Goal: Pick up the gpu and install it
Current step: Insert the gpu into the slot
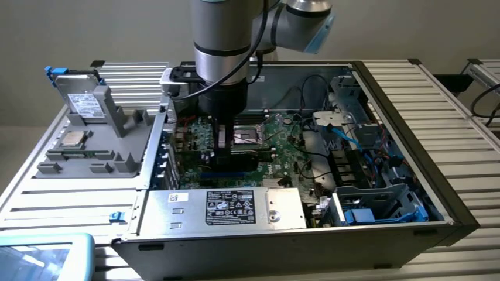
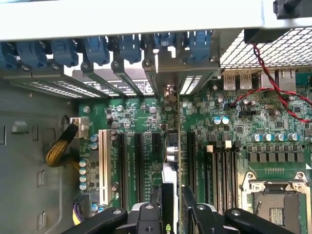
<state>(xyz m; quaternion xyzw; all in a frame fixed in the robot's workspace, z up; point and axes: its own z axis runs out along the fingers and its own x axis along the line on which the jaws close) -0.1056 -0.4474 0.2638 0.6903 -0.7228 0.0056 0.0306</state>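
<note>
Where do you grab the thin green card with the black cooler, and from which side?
Pinch the thin green circuit card across its two flat faces at its upper long edge, coming straight down. It stands on edge over the slots of the large green motherboard, so that edge is free. The gripper holds it so.

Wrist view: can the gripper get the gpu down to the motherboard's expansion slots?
Probably yes. The gripper holds the gpu edge-on over the motherboard, among the black expansion slots. Nothing shows in between, and the yellow cable bundle lies off to one side.
</note>
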